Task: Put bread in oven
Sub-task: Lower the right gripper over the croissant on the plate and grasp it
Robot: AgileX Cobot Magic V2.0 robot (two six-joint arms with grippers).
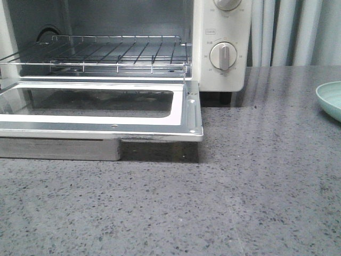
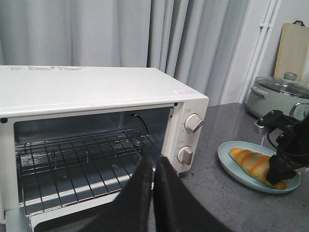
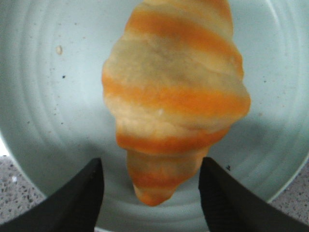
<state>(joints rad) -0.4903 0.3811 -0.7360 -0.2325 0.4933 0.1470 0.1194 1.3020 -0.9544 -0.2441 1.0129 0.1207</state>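
Observation:
The cream-white oven [image 1: 221, 48] stands at the back left with its glass door [image 1: 101, 106] folded down flat and its wire rack [image 1: 106, 56] bare; it also shows in the left wrist view [image 2: 96, 96]. The bread [image 3: 174, 96], orange with cream stripes, lies on a pale green plate [image 3: 43, 96] to the right of the oven, and shows in the left wrist view too [image 2: 256, 164]. My right gripper [image 3: 150, 186] is open, its fingers on either side of the bread's tapered end, not touching it. My left gripper [image 2: 153, 169] is shut and empty, in front of the oven's opening.
The plate's rim [image 1: 330, 98] shows at the right edge of the grey speckled counter [image 1: 240, 186]. A lidded pot [image 2: 280, 94] and a wooden board [image 2: 292, 48] stand behind the plate. Grey curtains [image 2: 145, 34] hang behind the oven.

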